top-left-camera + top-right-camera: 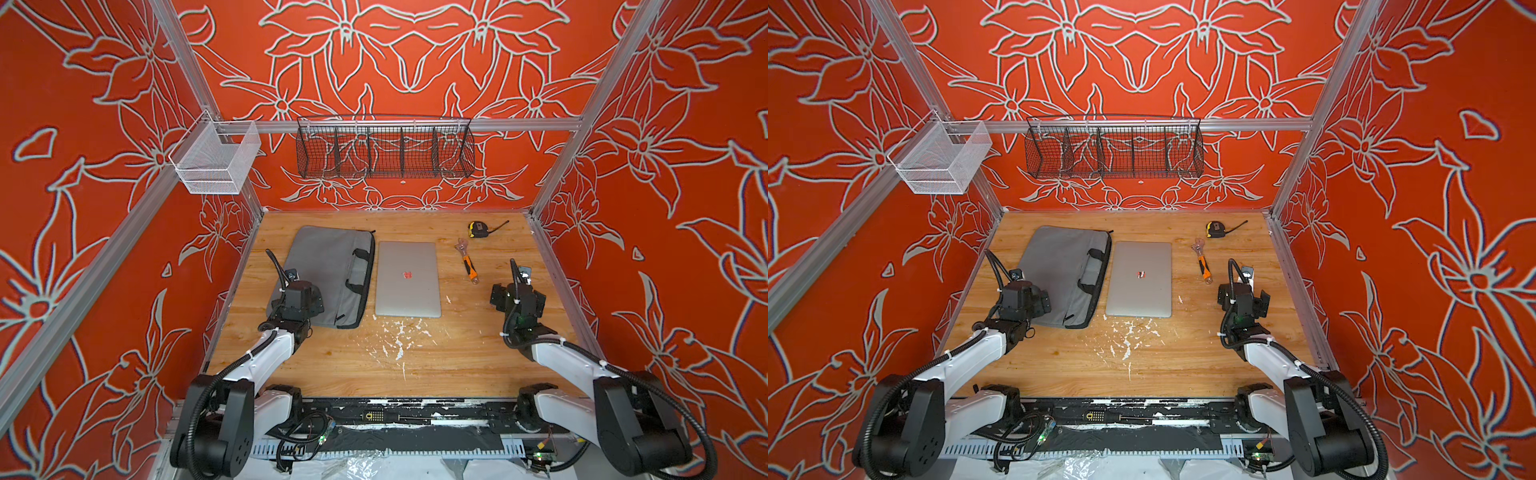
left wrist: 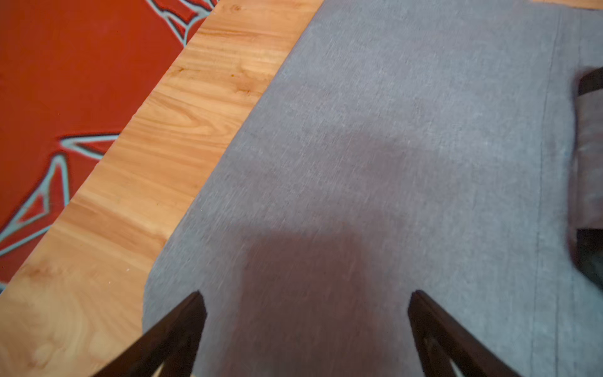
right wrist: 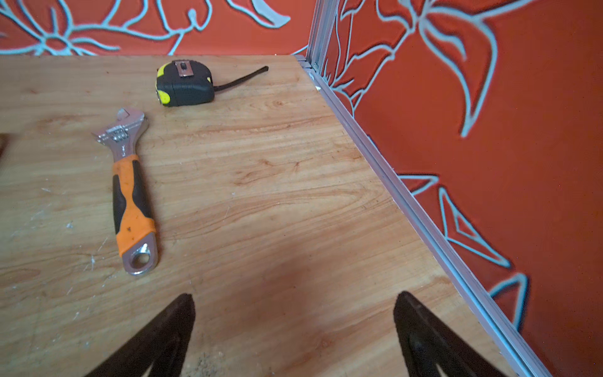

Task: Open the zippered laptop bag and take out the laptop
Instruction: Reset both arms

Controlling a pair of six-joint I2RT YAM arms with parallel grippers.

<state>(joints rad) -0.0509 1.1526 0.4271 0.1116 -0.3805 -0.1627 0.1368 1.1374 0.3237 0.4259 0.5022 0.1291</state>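
Observation:
The grey zippered laptop bag (image 1: 332, 270) (image 1: 1059, 266) lies flat on the left of the wooden table, its black strap handles along the side next to the laptop. The silver laptop (image 1: 407, 278) (image 1: 1140, 278), with a small red mark on its lid, lies outside the bag, just to its right. My left gripper (image 1: 297, 293) hovers over the bag's near left part; in the left wrist view it (image 2: 306, 295) is open above grey fabric (image 2: 391, 147) with nothing between its fingers. My right gripper (image 1: 519, 295) (image 3: 293, 297) is open over bare wood at the right.
An orange-handled wrench (image 1: 467, 262) (image 3: 130, 192) and a black-and-yellow tape measure (image 1: 480, 229) (image 3: 184, 85) lie at the far right of the table (image 1: 415, 357). A black wire basket (image 1: 384, 149) hangs on the back rail and a white mesh basket (image 1: 216, 160) on the left side rail.

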